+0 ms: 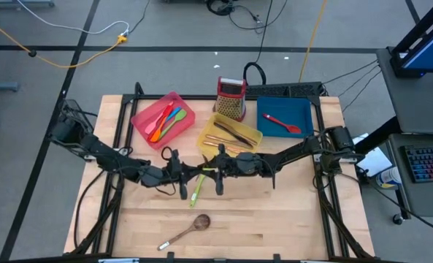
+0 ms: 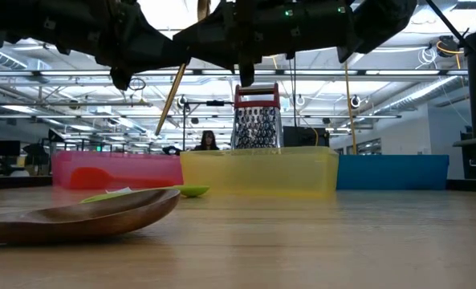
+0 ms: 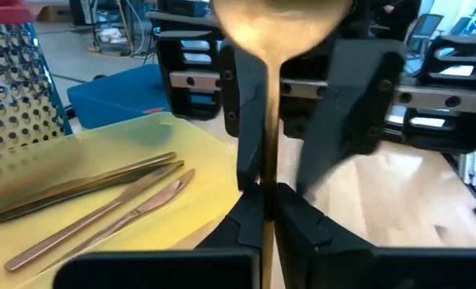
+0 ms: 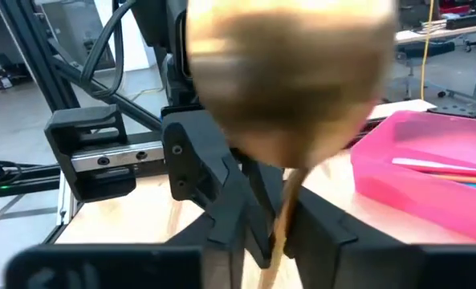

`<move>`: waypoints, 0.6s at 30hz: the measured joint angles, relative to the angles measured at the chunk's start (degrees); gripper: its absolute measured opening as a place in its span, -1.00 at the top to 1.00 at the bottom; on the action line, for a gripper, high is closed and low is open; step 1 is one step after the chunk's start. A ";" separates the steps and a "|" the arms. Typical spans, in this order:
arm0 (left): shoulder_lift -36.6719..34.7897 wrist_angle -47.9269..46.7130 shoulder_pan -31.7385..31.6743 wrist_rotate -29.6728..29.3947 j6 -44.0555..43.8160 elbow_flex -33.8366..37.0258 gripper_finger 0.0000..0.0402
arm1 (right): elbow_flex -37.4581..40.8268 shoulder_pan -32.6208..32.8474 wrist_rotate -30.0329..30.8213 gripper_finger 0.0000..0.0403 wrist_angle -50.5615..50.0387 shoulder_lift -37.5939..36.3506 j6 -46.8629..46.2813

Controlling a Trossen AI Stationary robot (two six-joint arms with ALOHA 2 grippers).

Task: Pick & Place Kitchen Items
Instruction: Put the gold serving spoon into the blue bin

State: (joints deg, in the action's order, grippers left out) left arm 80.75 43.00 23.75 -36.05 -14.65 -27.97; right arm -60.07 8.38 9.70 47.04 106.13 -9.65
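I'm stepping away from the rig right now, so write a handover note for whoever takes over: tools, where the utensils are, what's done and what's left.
Left tool: shut on the copper spoon by its handle, above mid-table.
Right tool: facing it at the same spoon; grip unclear.
Done: coloured utensils in the pink tray; copper cutlery and black knife in the yellow tray; red utensil in the blue tray.
Left: the copper spoon, plus the green utensil and wooden spoon lying on the table.
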 joint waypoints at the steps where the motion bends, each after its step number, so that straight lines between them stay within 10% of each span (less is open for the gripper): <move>1: 0.01 0.08 0.01 0.22 -0.18 -0.01 0.94 | -0.01 0.00 0.59 0.71 0.05 0.00 0.11; 18: 0.00 -0.49 -0.05 2.80 -0.83 -0.13 0.71 | 0.48 0.74 0.75 0.95 -0.45 -0.02 0.96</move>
State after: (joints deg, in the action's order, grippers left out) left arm 80.75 42.51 23.70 -33.24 -15.48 -28.10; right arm -59.59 9.12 10.45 46.59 106.10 -8.69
